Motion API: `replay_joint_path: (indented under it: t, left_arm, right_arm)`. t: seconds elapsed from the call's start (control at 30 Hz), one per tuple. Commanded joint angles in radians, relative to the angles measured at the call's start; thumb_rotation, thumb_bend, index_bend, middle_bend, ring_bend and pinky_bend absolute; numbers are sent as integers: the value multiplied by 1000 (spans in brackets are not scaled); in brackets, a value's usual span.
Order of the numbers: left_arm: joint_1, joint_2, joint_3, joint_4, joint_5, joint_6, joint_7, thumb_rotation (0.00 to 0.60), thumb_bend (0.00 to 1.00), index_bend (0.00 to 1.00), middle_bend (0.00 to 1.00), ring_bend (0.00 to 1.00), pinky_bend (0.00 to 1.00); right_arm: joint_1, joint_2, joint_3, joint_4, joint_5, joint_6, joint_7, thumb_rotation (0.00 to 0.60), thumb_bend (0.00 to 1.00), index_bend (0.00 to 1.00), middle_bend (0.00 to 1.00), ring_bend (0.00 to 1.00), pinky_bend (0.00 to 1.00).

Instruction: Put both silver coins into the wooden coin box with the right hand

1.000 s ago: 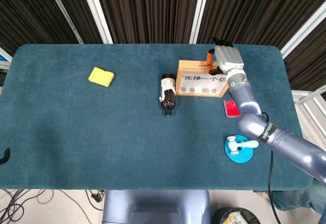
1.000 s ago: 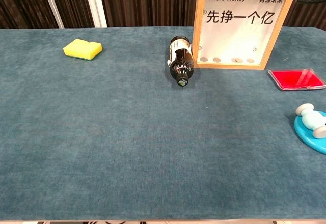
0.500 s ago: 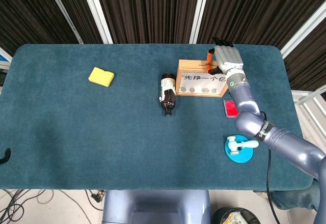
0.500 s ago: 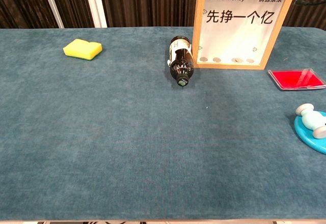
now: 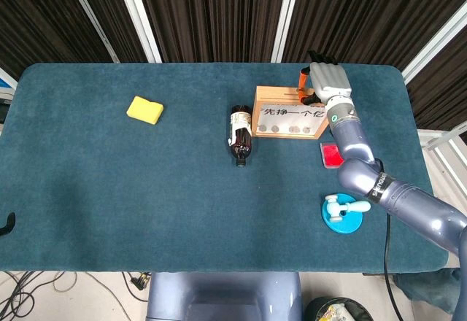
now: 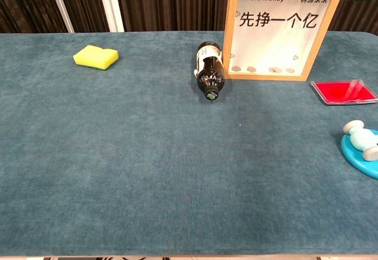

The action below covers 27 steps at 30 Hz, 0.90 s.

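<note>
Since my right hand [image 5: 327,82] hovers over the coin box [image 5: 290,114] at the far right, fingers hidden so I can't tell their grip, a bump could topple it or drop a coin behind.

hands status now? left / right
Left hand: only a fingertip in view, at the left edge of the head view.
Right hand: above the top edge of the wooden coin box; fingers face away from the head camera, so whether it holds a coin cannot be told.

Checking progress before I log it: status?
Right hand over coin box top; grip unclear. Left hand barely in view. Coins inside box. Bottle beside box, not blocking.
</note>
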Motion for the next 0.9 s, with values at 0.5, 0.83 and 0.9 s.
replay_joint_path:
  t: [0.5,0.83,0.9]
  left_arm:
    - [-4,8,5,-8,-8,-11,5,600,396,7,0,0,0]
    - [-4,9,5,-10,-9,-10,3,600,396,0,0,0,0]
    - [-4,9,5,-10,-9,-9,3,600,396,0,0,0,0]
  right_arm:
    - [9,16,-27,-10,25,-10,13,600,546,688,0,0,0]
    - [9,7,-40,9,23,-23,32,600,546,658,0,0,0]
    - [10,7,-41,10,20,-26,36,600,545,654,0,0,0]
